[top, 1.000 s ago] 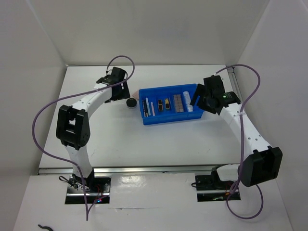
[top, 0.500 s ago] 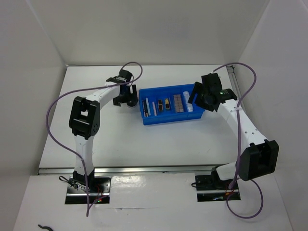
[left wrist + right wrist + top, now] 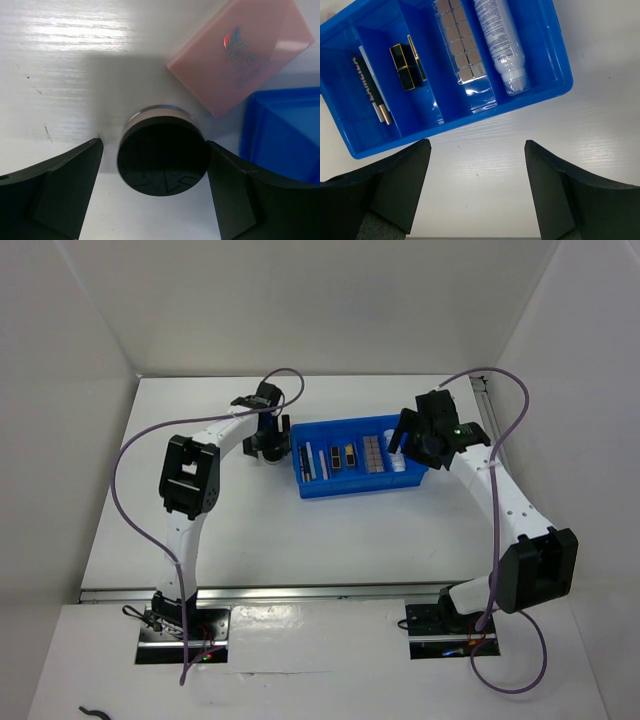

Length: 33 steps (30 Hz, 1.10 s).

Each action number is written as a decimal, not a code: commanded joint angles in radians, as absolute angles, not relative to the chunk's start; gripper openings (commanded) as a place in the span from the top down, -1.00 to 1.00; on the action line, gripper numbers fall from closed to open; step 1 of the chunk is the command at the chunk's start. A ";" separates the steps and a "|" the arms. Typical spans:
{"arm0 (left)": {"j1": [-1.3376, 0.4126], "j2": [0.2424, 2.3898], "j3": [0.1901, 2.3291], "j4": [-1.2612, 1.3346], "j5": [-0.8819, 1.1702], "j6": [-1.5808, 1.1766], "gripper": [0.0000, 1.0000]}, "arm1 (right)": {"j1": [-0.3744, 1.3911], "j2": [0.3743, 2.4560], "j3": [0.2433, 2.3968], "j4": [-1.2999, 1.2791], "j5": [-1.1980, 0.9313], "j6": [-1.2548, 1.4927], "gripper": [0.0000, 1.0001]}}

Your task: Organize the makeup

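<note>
On the white table [image 3: 250, 530] the blue tray [image 3: 350, 490] already holds the white tube [image 3: 500, 40], the brownish palette [image 3: 460, 50], the black-and-gold palette [image 3: 405, 65] and the pencils [image 3: 370, 95]. Two pieces sit outside it, at the tray's 9 o'clock in the top view. The pink pad [image 3: 240, 55] lies flat at 1 o'clock from the round black compact [image 3: 162, 160], close beside it. The compact looks light, rigid and smooth-sided, so it will likely slip unless it is pinched squarely across its full width on the rim wall, not on the lid. The left claw [image 3: 155, 150] is spread apart, one finger at the compact's 9 o'clock and one at its 3, neither clearly touching it. The right claw [image 3: 477, 150] also stands apart, holding nothing, over the tray's right end.
</note>
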<state>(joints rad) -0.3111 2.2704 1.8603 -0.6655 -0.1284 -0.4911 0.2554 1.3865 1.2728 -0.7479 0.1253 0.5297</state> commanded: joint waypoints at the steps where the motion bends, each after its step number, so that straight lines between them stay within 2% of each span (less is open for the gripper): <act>1: -0.321 2.299 1.899 -0.680 -0.106 -0.465 -0.91 | 0.265 1.396 1.321 -0.718 0.127 0.520 -0.67; 3: -0.330 2.299 1.899 -0.680 -0.118 -0.465 -0.81 | 0.265 1.396 1.331 -0.718 0.127 0.520 -0.67; 4: -0.330 2.299 1.899 -0.680 -0.129 -0.474 -0.67 | 0.265 1.396 1.331 -0.718 0.127 0.520 -0.67; 7: -0.330 2.263 1.867 -0.670 -0.169 -0.483 -0.48 | 0.265 1.396 1.342 -0.718 0.127 0.520 -0.67; 8: -0.330 2.249 1.853 -0.670 -0.182 -0.483 -0.34 | 0.265 1.396 1.342 -0.718 0.136 0.520 -0.67; 11: -0.330 2.166 1.844 -0.713 -0.219 -0.483 -0.10 | 0.265 1.387 1.342 -0.727 0.137 0.520 -0.67; 12: -0.321 2.133 1.829 -0.713 -0.232 -0.483 0.08 | 0.265 1.372 1.342 -0.727 0.137 0.520 -0.67; 16: -0.321 1.929 1.760 -0.703 -0.204 -0.471 0.37 | 0.265 1.333 1.307 -0.727 0.156 0.520 -0.67; 20: -0.371 1.836 1.816 -0.689 -0.062 -0.446 0.40 | 0.265 1.333 1.298 -0.718 0.156 0.520 -0.67; 26: -0.537 2.009 2.081 -0.733 0.051 -0.465 0.40 | 0.265 1.299 1.312 -0.727 0.179 0.540 -0.67; 31: -0.655 2.231 2.346 -0.718 0.037 -0.474 0.40 | 0.265 1.189 1.258 -0.680 0.202 0.540 -0.67; 33: -0.666 2.281 2.391 -0.718 0.037 -0.485 0.40 | 0.265 1.157 1.236 -0.680 0.221 0.552 -0.67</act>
<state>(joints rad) -0.6632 2.2089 2.3142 -0.7052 0.0208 -0.4751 0.2577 1.2411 1.2591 -0.7338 0.1757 0.5354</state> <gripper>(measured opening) 0.753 0.833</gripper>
